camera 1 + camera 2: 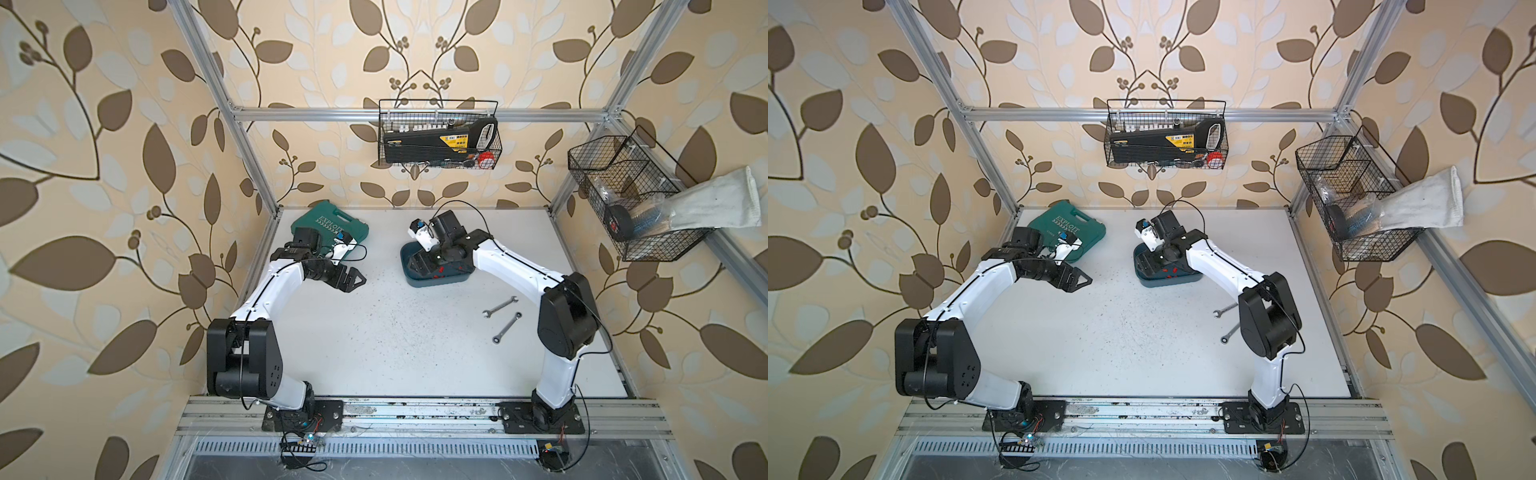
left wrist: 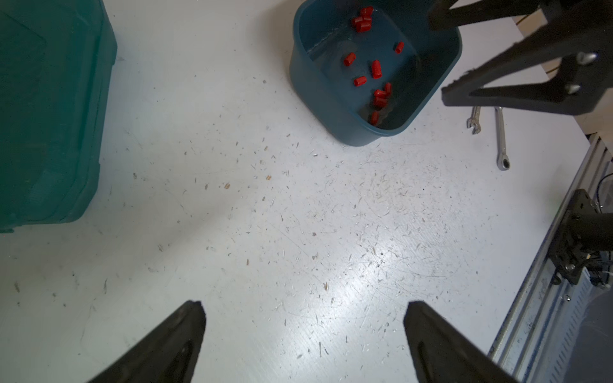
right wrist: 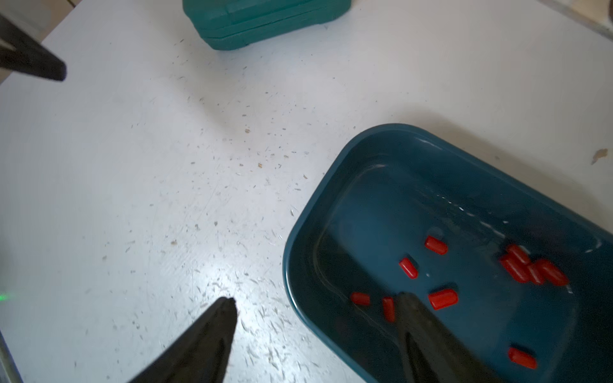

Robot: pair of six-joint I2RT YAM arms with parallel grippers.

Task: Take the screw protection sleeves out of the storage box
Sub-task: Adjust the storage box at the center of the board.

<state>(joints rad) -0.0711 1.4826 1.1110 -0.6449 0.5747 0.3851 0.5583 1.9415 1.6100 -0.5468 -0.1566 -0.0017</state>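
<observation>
Right wrist view tells you most of it: your right tool (image 3: 315,298) is spread open and held above one wall of the storage box (image 3: 381,205). One finger (image 3: 212,331) hangs over the bare surface (image 3: 132,165) just outside the box, and the other is above the box, higher than its rim. Nothing is pinched between them. One of the screw protection sleeves (image 3: 388,308) looks right up against that inner fingertip, but it's actually on the box floor, well below it. The other red sleeves lie loose on the box floor too, a few singles near that one and a little clump further along the box.

Your left tool (image 2: 305,303) is wide open as well, holding nothing. It's over scuffed surface well apart from the box, in the stretch between the box and the green EXPLOIT case (image 1: 332,226).

In both top views the right arm (image 1: 511,259) reaches in over the box and hides a good part of it, so you only get a couple of red specks there. Two wrenches (image 1: 500,306) lie on the surface, apart from the box, on the side away from the green case.
</observation>
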